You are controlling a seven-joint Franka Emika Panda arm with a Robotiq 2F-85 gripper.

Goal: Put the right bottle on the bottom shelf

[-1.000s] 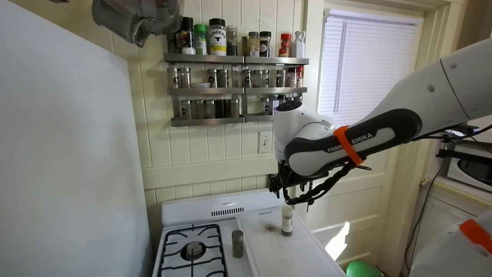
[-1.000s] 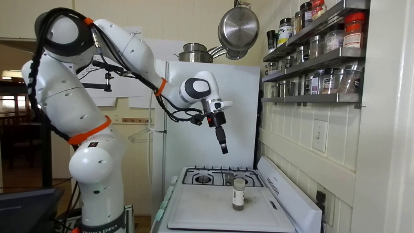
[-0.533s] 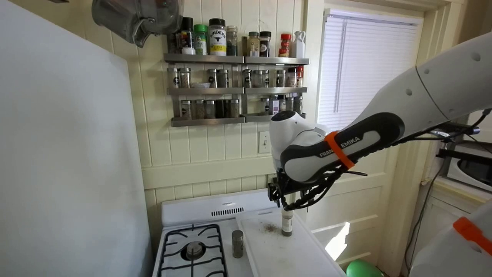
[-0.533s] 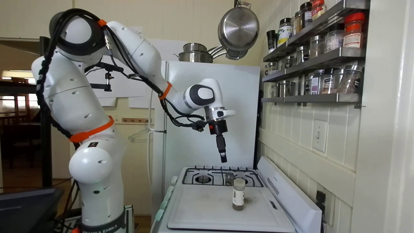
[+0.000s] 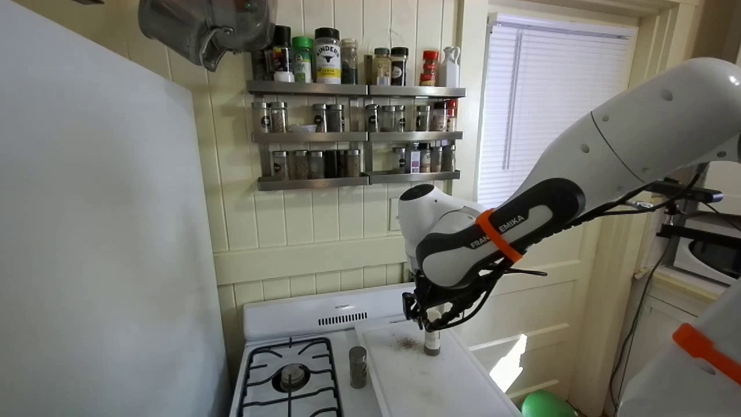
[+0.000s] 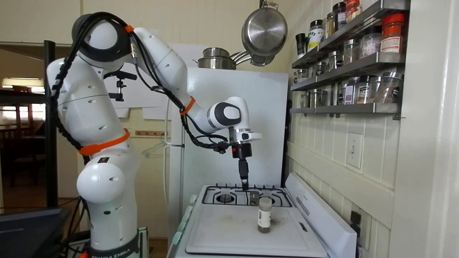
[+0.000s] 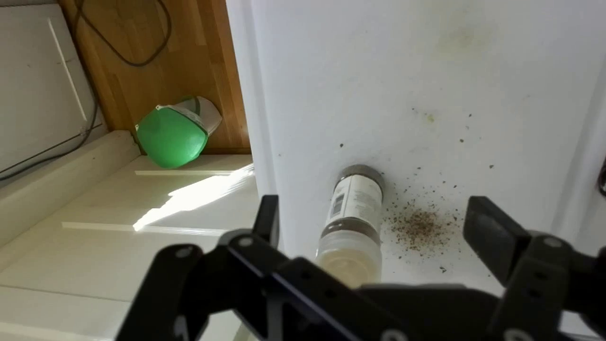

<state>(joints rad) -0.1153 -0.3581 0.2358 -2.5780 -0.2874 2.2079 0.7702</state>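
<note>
Tool (image 6: 245, 186) is lowering, jaws spread, empty; bottle (image 6: 264, 217) is standing at its five o'clock in an exterior view; grasp is likely nearing.

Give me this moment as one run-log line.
gripper: open, holding nothing | right bottle: upright on stove cover | bottom shelf: holding jars, right bottle not yet there

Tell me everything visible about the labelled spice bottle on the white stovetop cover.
The spice bottle is a slender, clear-looking cylinder, glass or plastic, with a pale cap and a white label bearing a barcode. Brownish contents show above and below the label. It stands upright on the stovetop cover, beside scattered brown specks; the open gripper isn't touching it.
</note>
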